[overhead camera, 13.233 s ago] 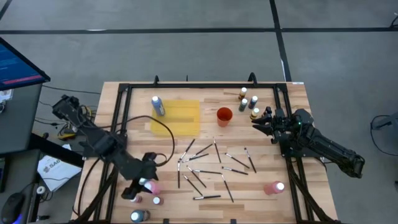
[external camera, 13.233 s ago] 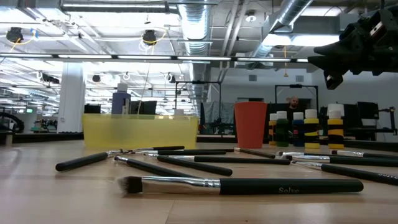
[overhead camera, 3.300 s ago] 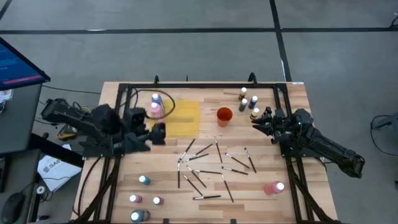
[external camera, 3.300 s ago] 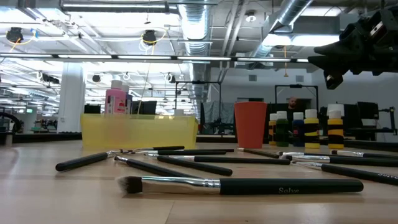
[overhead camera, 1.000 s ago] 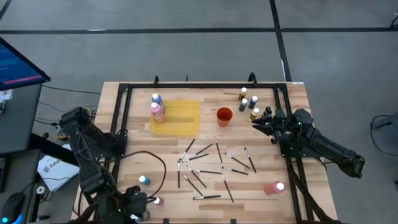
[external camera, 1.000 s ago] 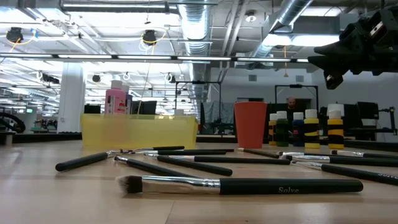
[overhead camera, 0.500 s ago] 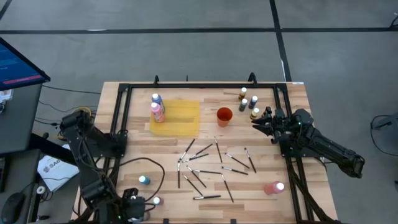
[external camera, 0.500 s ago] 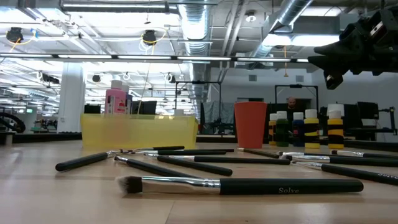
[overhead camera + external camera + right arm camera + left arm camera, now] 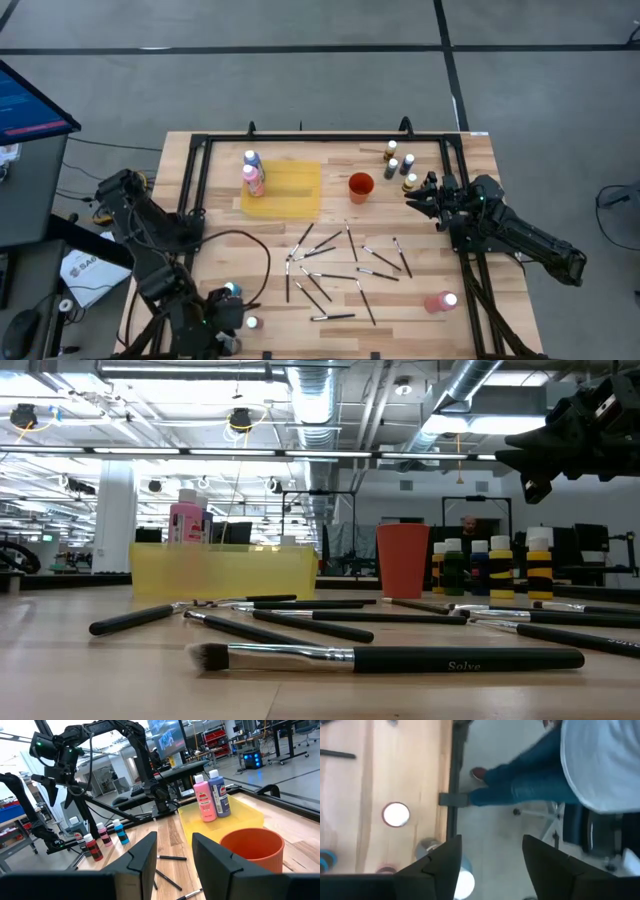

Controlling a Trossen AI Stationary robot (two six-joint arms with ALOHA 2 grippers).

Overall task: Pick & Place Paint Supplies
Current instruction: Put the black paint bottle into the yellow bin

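Several thin dark brushes [image 9: 335, 265] lie scattered mid-table. A pink bottle [image 9: 253, 178] and a blue bottle [image 9: 251, 160] stand in the yellow tray [image 9: 290, 188]. Several dark and yellow bottles [image 9: 398, 163] stand at the far right, and a pink bottle [image 9: 440, 302] lies near the right. My left gripper [image 9: 220, 320] is open over the near-left bottles, beside a blue one [image 9: 232, 290] with a white cap and another white-capped one [image 9: 250, 323]. In its wrist view a white-capped bottle [image 9: 462, 882] shows below the open left gripper [image 9: 491, 842]. My right gripper [image 9: 412, 197] hovers open beside the far-right bottles.
The orange-red cup [image 9: 360, 186] stands right of the tray. A black frame [image 9: 190, 200] runs round the table's edges. A person in jeans [image 9: 530, 785] stands just past the near-left table edge. A monitor [image 9: 30, 105] sits off the left side.
My left gripper has come back over the near-left bottle cluster and shifted a little toward the near edge, its arm swinging with it. My right arm has kept still. A pink bottle has moved from the near left into the yellow tray.
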